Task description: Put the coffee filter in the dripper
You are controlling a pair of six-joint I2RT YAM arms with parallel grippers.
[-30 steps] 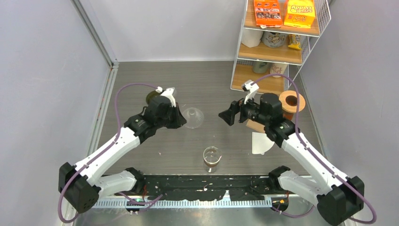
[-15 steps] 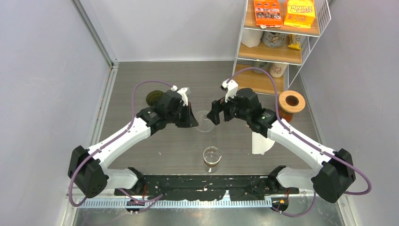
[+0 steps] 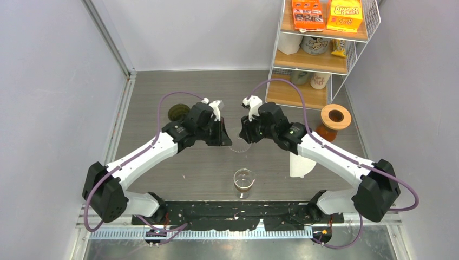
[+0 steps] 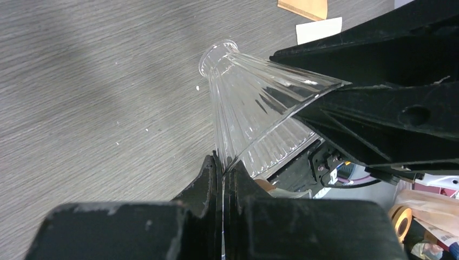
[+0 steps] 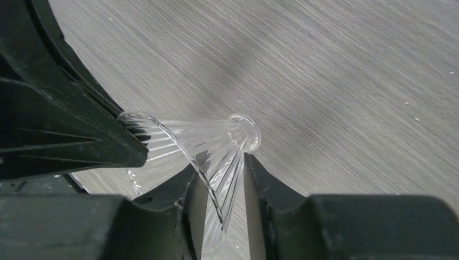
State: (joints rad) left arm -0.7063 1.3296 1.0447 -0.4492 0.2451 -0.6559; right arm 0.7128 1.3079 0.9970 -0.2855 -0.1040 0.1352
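The clear ribbed glass dripper hangs tilted between my two grippers at mid-table. My left gripper is shut on one side of its wide rim, and the cone points away toward the table. My right gripper straddles the opposite rim. Its jaws are narrowed, with the glass wall between them and a gap still showing. The white coffee filter lies flat on the table under the right forearm, and also shows in the left wrist view.
A glass beaker of brown liquid stands near the front edge. A carafe with a wooden collar sits at the right, in front of a wire shelf of boxes and cups. A dark round lid lies at the left.
My right arm swung left to the dripper and its jaws narrowed around the rim. My left arm carried the dripper a little to the right.
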